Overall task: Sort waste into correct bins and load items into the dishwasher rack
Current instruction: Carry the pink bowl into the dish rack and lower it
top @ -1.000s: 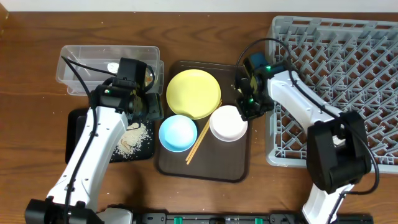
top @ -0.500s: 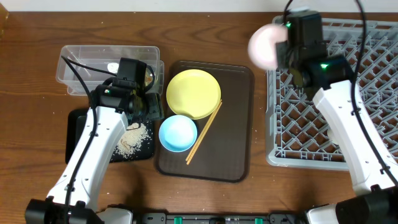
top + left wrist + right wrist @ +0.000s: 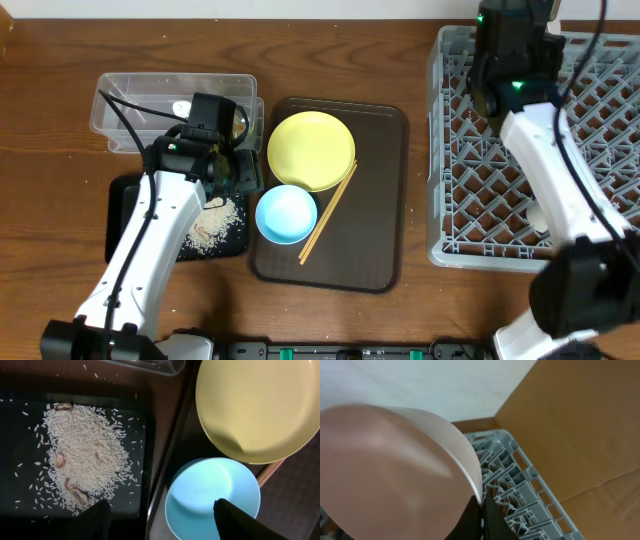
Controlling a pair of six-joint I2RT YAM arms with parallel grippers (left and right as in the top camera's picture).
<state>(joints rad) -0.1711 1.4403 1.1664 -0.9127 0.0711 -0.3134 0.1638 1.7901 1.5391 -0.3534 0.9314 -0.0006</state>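
The pink bowl has left the tray; right jaws now hold its rim over the rack, ready for loading. Left jaws stand wide, empty.

Pinkish bowl tilted on edge over grey rack.

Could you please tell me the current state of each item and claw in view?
Yellow plate, empty, on the brown tray.
Light blue bowl, upright, empty.
White-pinkish bowl, gripped at its rim.
Black tray, holds rice grains.
Left claw, open.
Right claw, shut on that bowl.
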